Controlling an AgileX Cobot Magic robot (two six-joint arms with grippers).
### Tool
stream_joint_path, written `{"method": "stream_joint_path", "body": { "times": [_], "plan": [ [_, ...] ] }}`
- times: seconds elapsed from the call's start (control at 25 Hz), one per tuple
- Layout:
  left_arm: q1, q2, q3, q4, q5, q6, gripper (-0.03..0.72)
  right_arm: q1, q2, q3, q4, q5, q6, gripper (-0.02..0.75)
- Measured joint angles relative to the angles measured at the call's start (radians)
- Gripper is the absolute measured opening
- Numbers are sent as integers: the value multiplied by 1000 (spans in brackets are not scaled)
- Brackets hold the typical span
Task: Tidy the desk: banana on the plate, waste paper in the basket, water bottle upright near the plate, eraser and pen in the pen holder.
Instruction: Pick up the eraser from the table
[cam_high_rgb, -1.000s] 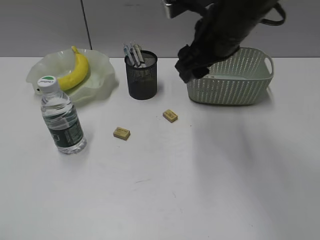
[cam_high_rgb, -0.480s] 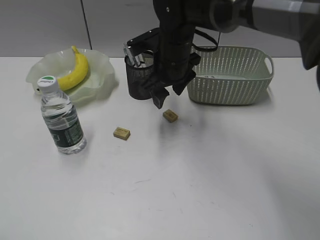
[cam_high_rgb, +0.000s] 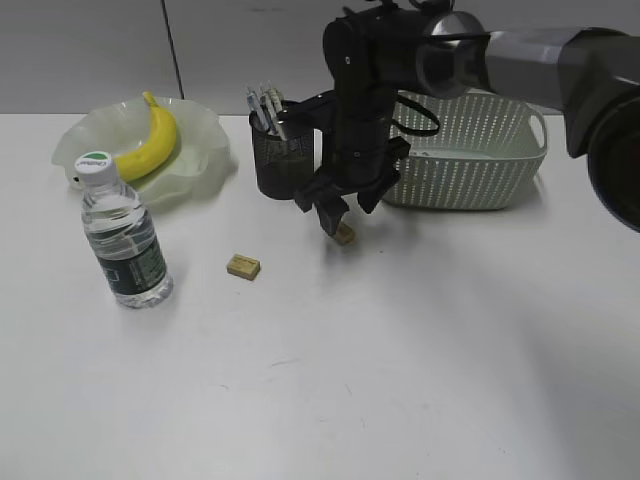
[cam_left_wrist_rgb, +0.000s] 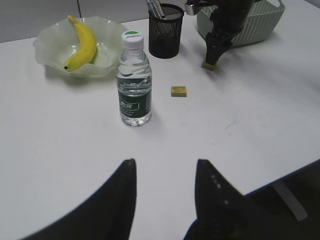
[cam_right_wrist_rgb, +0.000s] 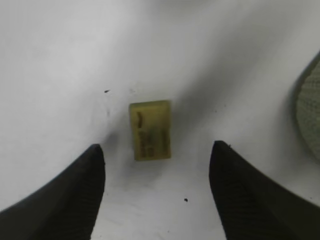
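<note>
Right hand (cam_right_wrist_rgb: 157, 172) spread over flat eraser (cam_right_wrist_rgb: 150, 130), long axis between fingers (cam_right_wrist_rgb: 75, 195).

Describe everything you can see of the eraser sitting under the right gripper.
The eraser is a small, flat rectangular block, dull yellow, with faint dark print on its top face. It lies flat on the white desk, just in front of the black mesh pen holder and left of the basket. The right gripper hangs open over it, one finger on each side, neither touching it. Only the desk touches it.

Bare desk (cam_high_rgb: 420, 360) flanks the eraser (cam_right_wrist_rgb: 150, 129); pen holder (cam_high_rgb: 282, 152) seemingly close behind.
</note>
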Motion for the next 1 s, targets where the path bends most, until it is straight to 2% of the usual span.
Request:
{"method": "stream_joint_path", "body": {
  "times": [0.24,0.48,0.56,0.64,0.72,0.76,1.0],
  "plan": [
    [0,0,0,0,0,0,295,-8,16,-1,63,-44,-44,519],
    [0,0,0,0,0,0,295,-8,60,-2,64,-45,-45,505],
    [0,0,0,0,0,0,295,-8,63,-5,62,-46,-45,463],
    [0,0,0,0,0,0,295,-8,64,-7,57,-48,-45,383],
    [0,0,0,0,0,0,295,-8,64,-9,57,-49,-45,241],
    [0,0,0,0,0,0,295,-7,64,-11,57,-49,-45,206],
    [0,0,0,0,0,0,295,2,67,-85,47,26,-48,208]
  ]
}}
